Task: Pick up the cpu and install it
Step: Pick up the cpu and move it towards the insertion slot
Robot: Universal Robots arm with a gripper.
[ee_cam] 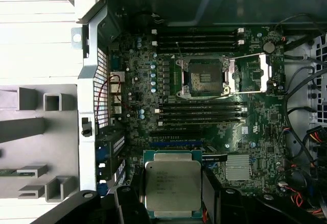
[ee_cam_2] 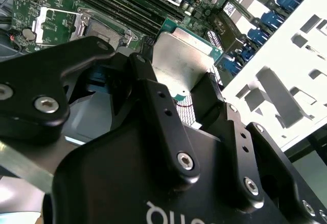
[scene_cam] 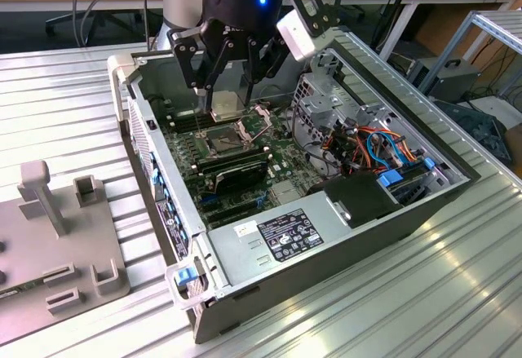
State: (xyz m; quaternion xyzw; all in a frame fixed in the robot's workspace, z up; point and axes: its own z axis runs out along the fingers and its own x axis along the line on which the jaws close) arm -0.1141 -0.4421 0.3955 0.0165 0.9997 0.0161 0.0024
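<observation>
The gripper (scene_cam: 229,90) pinches the CPU (ee_cam: 172,185) between its fingers, hovering over the motherboard (ee_cam: 258,127) near the open socket (ee_cam: 203,77).

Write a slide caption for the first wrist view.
Gripper holds the cpu over the motherboard, whose socket stands open.

Grey plastic jig w/ slots (scene_cam: 57,236) on my ribbed metal tabletop (scene_cam: 391,293), exterior view's left; orange-blue cable bundle (scene_cam: 375,146) just by a black box (scene_cam: 363,199).
</observation>
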